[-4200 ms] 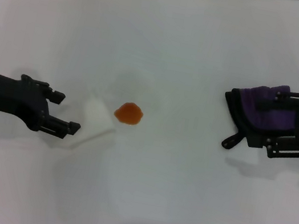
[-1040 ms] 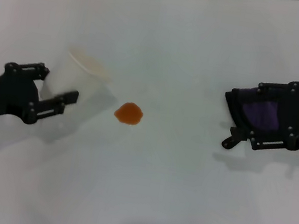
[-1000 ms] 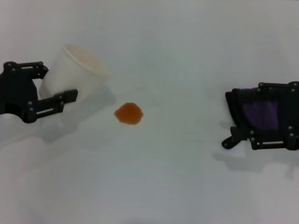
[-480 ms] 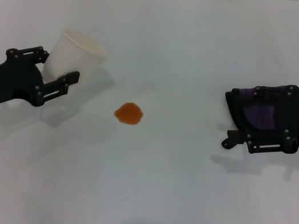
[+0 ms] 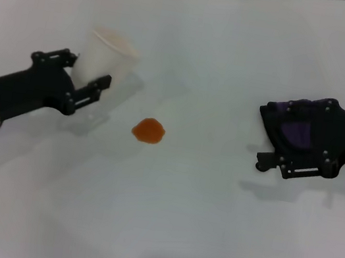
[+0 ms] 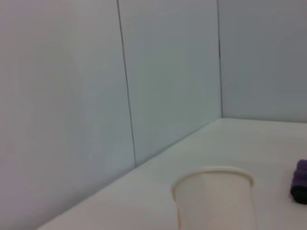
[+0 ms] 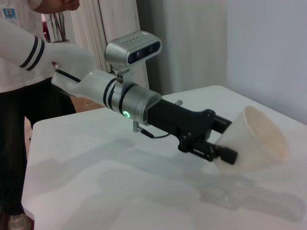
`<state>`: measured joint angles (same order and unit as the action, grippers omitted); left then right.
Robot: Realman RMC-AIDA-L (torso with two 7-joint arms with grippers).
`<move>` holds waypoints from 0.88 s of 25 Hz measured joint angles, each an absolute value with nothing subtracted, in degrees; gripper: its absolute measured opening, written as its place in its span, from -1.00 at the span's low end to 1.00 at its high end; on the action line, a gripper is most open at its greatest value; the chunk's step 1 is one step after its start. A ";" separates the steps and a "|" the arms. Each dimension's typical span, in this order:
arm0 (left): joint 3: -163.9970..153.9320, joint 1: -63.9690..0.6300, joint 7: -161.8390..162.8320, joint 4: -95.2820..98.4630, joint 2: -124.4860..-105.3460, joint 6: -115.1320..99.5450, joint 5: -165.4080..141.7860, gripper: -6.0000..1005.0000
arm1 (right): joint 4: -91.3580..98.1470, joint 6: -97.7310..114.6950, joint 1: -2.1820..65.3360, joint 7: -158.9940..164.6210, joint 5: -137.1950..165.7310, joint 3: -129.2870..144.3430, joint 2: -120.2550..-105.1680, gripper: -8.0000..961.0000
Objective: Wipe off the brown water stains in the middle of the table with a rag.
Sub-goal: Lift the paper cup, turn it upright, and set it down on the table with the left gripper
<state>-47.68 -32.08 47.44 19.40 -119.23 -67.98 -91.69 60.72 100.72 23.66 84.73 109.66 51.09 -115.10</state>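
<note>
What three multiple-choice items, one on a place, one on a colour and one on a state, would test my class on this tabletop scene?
1. Where does the brown stain lie?
A. Between the two grippers, on the bare table
B. Under the rag
C. Inside the cup

2. What colour is the rag?
A. Yellow
B. Dark purple with black edging
C. Green

3. What is the left gripper doing?
A. Hanging open over the stain
B. Pressing the rag down
C. Gripping the white cup

Answers:
1 A: the brown stain sits on the open white table, apart from cup and rag.
2 B: the rag at the right gripper shows purple cloth and a black border.
3 C: the left gripper is shut on the tilted white cup, seen in the head and right wrist views.
</note>
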 joint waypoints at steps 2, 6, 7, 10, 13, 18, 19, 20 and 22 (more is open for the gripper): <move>-47.76 -32.75 46.66 17.73 -119.28 -67.24 -91.63 0.08 | 60.73 100.72 23.93 84.65 109.77 51.14 -115.08 0.48; -47.60 -33.82 44.97 15.02 -119.44 -65.81 -91.05 0.09 | 60.73 100.86 24.14 84.58 109.81 51.16 -115.06 0.48; -47.60 -33.95 44.88 14.70 -119.48 -65.72 -90.82 0.09 | 60.73 100.98 24.15 84.56 109.82 51.17 -115.06 0.48; -47.76 -34.04 44.68 13.98 -119.54 -65.12 -90.02 0.09 | 60.73 101.12 24.17 84.45 109.85 51.52 -115.04 0.47; -47.85 -34.24 44.60 13.21 -119.54 -64.45 -89.90 0.09 | 60.73 101.13 24.23 84.47 109.84 52.31 -115.05 0.47; -47.85 -35.30 44.43 11.45 -119.70 -62.24 -89.74 0.09 | 60.64 100.89 24.50 84.70 109.89 52.81 -115.04 0.47; -47.85 -35.79 44.25 10.82 -119.71 -61.54 -89.71 0.09 | 60.53 100.82 24.53 84.72 109.89 52.82 -115.04 0.47; -47.84 -36.33 43.88 10.00 -119.71 -60.84 -89.70 0.09 | 60.40 100.80 24.55 84.72 109.89 52.82 -115.04 0.47; -47.72 -36.91 43.11 9.03 -119.73 -60.18 -89.70 0.09 | 60.22 100.79 24.61 84.73 109.89 52.83 -115.01 0.47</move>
<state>-47.72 -36.91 43.11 9.03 -119.73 -60.18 -89.70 60.22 100.79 24.61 84.73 109.89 52.83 -115.01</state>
